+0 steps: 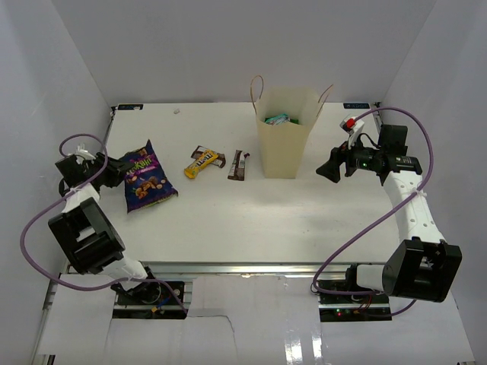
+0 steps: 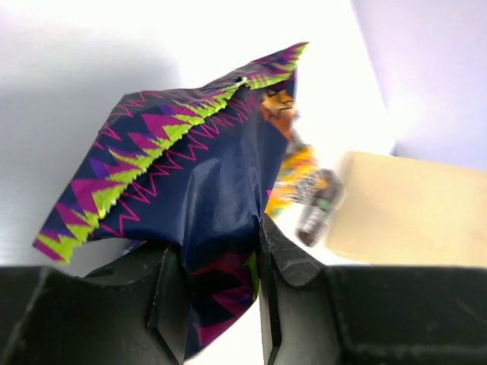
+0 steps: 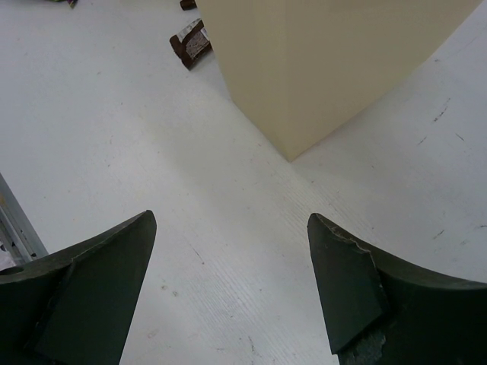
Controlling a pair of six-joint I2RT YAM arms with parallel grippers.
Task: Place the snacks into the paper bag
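The tall tan paper bag (image 1: 287, 137) stands at the back middle with a teal packet (image 1: 275, 119) showing in its mouth. My left gripper (image 1: 114, 169) is shut on the edge of the large dark purple bag (image 1: 146, 176); the left wrist view shows its zigzag-printed edge (image 2: 190, 175) pinched between the fingers (image 2: 283, 258). A yellow-brown packet (image 1: 204, 162) and a dark brown bar (image 1: 238, 165) lie on the table left of the paper bag. My right gripper (image 1: 329, 169) is open and empty, just right of the paper bag (image 3: 335, 61).
White walls enclose the table on the left, back and right. The table's near edge has a metal rail (image 1: 228, 268). Purple cables (image 1: 46, 228) loop off both arms.
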